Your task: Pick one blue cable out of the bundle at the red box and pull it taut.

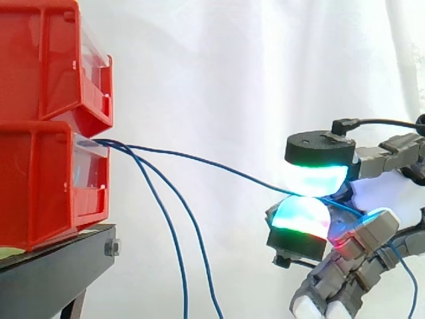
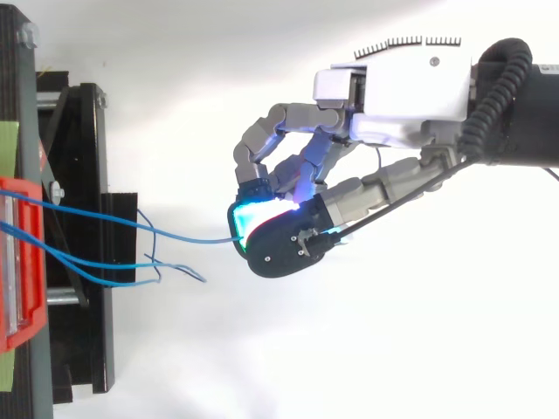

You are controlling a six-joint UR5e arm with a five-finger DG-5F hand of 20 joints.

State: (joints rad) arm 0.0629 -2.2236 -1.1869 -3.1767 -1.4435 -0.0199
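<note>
Several thin blue cables come out of the lower red box (image 1: 46, 186) at the left. One blue cable (image 1: 199, 161) runs from the box's front across to my hand (image 1: 372, 193), sagging only slightly. Two glowing fingertips (image 1: 317, 176) pinch it between them; the hand is shut on this cable. From above, the same cable (image 2: 148, 227) reaches the hand (image 2: 393, 87) at its green-cyan pads (image 2: 249, 216). Two other blue cables (image 1: 176, 246) hang loose from the box down past the frame's bottom. The hand's remaining fingers curl downward.
A second red bin (image 1: 53, 60) is stacked on the lower one, both on a black stand (image 1: 53, 272). White curtain lies behind. In the top view the loose cable ends (image 2: 175, 266) trail beside the black stand (image 2: 87, 262).
</note>
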